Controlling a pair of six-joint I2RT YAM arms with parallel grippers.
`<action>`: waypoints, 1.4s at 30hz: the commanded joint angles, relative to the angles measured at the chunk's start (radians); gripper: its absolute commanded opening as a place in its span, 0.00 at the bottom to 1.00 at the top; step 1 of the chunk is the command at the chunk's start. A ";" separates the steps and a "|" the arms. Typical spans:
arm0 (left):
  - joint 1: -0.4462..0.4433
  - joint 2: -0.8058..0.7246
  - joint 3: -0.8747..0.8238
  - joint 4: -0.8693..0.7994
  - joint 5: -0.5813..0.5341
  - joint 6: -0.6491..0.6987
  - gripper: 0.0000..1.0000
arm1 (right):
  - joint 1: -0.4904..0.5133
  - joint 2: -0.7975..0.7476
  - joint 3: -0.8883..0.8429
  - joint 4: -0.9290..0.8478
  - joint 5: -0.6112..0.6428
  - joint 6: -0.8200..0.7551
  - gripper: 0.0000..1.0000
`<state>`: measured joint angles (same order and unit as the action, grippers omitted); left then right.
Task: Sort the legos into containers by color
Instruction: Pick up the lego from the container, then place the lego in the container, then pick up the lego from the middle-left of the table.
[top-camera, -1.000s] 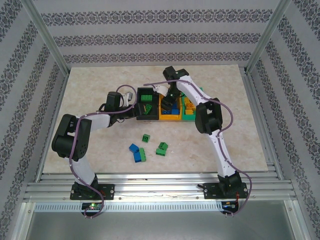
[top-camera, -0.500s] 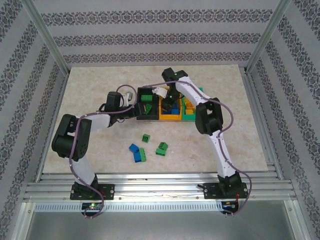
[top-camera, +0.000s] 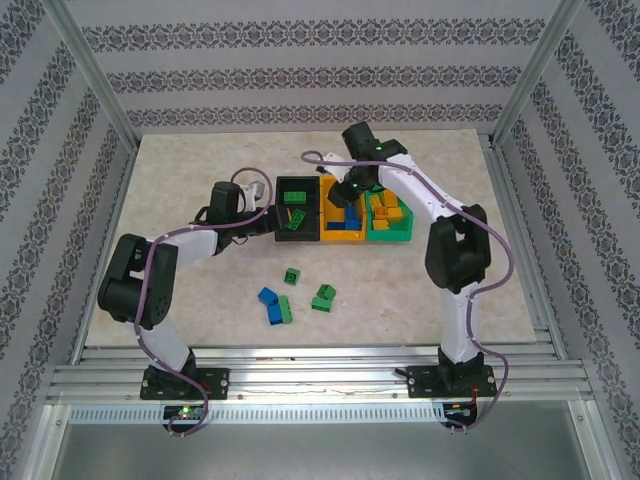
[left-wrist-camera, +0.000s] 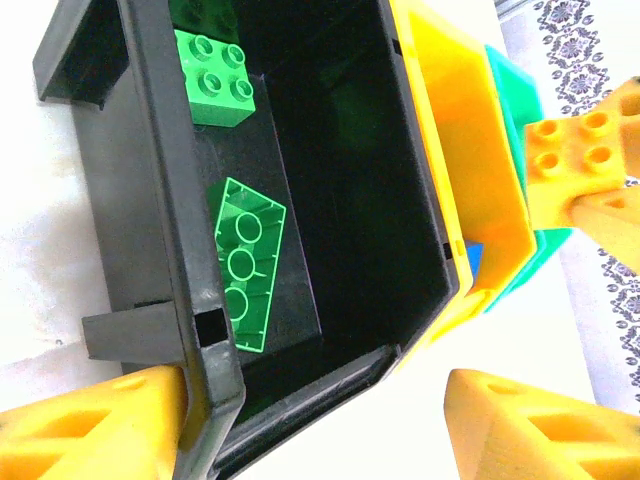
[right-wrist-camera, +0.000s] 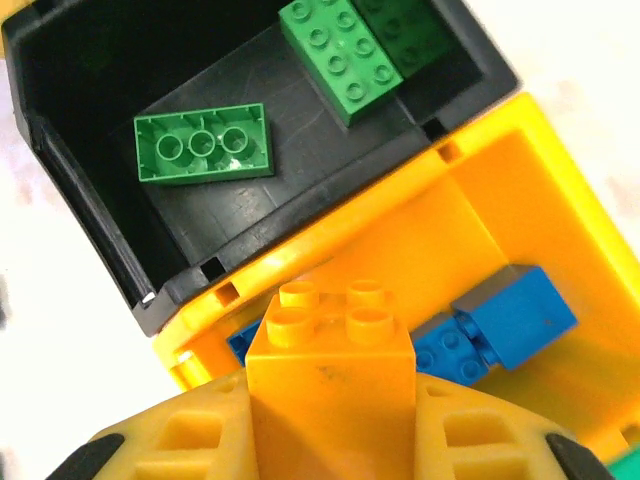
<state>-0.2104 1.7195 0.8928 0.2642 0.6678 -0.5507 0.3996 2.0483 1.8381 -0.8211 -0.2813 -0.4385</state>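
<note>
Three bins stood in a row mid-table (top-camera: 200, 165), their long walls touching: black bin (top-camera: 296, 181) on the left, yellow bin (top-camera: 340, 237) in the middle, green bin (top-camera: 390, 236) on the right.

Contents:
- Black bin: two green bricks (right-wrist-camera: 203, 143). One lay flipped, the round tubes of its underside showing, close to a long wall. The other sat studs-up toward the far end. The rest of the floor was bare.
- Yellow bin: blue bricks (right-wrist-camera: 510, 315) on the floor, at least three. The held brick partly hid them in the right wrist view, so I could not get an exact count.
- Green bin: an orange pile (top-camera: 385, 205), several bricks heaped together. I could not read the number.

Right gripper (right-wrist-camera: 330, 400) was clamped on an orange brick (right-wrist-camera: 330, 350), a square four-stud block, studs facing the wrist camera. It hung over the yellow bin, near the wall next to the black bin, and was not resting on anything inside.

Left gripper (left-wrist-camera: 318, 392) sat at the near end of the black bin with its jaws apart, straddling the corner. One finger (left-wrist-camera: 90, 430) lay against the outside of the bin's long wall. The other stood clear of the bin off its near end.

Loose bricks (top-camera: 291, 275), green and blue, lay on the table between the bins and the arm bases, well apart from the bins. Most of them lay in two close groups, and one green brick lay singly nearby.
</note>
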 joint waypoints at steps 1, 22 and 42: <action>-0.010 -0.075 -0.006 -0.006 -0.010 0.027 0.69 | -0.069 -0.112 -0.140 0.160 -0.014 0.170 0.23; -0.007 -0.359 -0.148 -0.218 -0.108 0.151 0.73 | -0.190 -0.245 -0.439 0.383 0.101 0.420 0.56; -0.196 -0.644 -0.318 -0.773 -0.251 -0.027 0.69 | 0.014 -0.578 -0.910 0.593 0.234 0.504 0.56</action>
<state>-0.3763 1.0878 0.5861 -0.3725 0.4854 -0.4805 0.4145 1.5070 0.9527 -0.3058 -0.0906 0.0330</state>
